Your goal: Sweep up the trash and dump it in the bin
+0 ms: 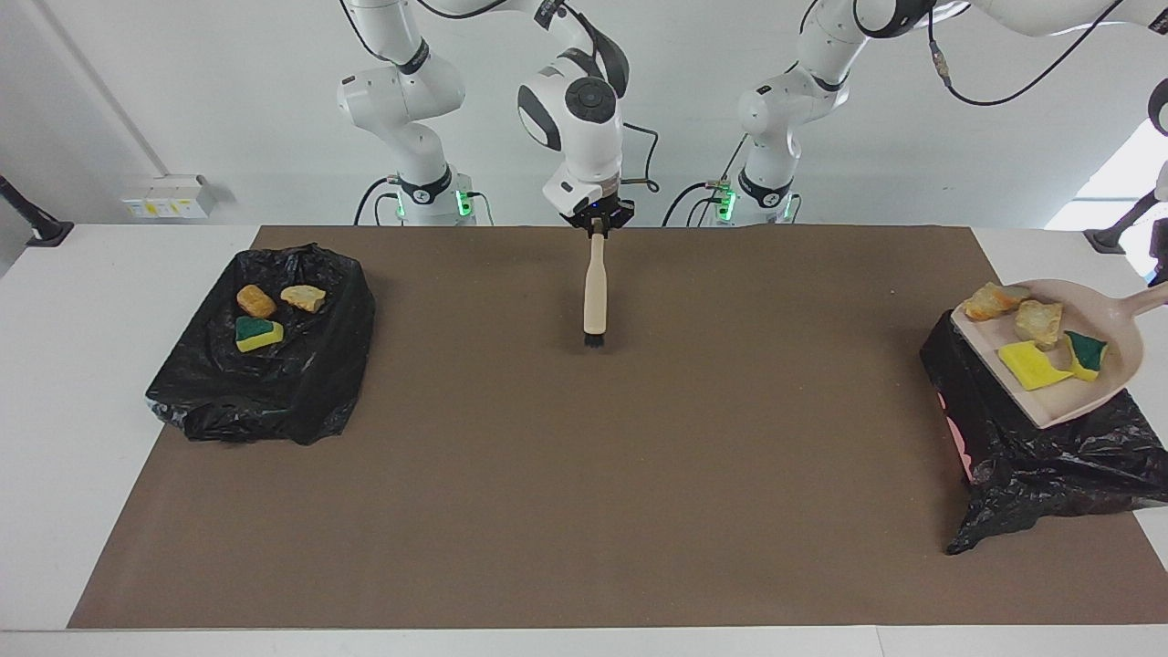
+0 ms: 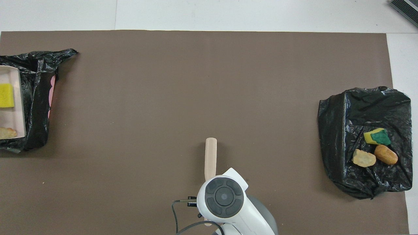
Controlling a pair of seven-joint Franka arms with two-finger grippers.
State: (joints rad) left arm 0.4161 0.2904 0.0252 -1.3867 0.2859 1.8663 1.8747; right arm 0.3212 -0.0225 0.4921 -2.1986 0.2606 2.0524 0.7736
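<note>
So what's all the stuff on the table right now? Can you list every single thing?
table: one, white, under everything
mat: one, brown, covering most of the table
black bags: two, one at the right arm's end, one at the left arm's end
dustpan: one, beige, up in the air over the bag at the left arm's end
scraps in the dustpan: four, two tan lumps, one yellow sponge, one green-topped sponge
scraps on the other bag: three, orange lump, tan lump, green-topped sponge
brush: one, beige with black bristles, held roughly level over the mat
right tool: shut on the brush's handle
left tool: out of the picture, where the dustpan's handle leads
</note>
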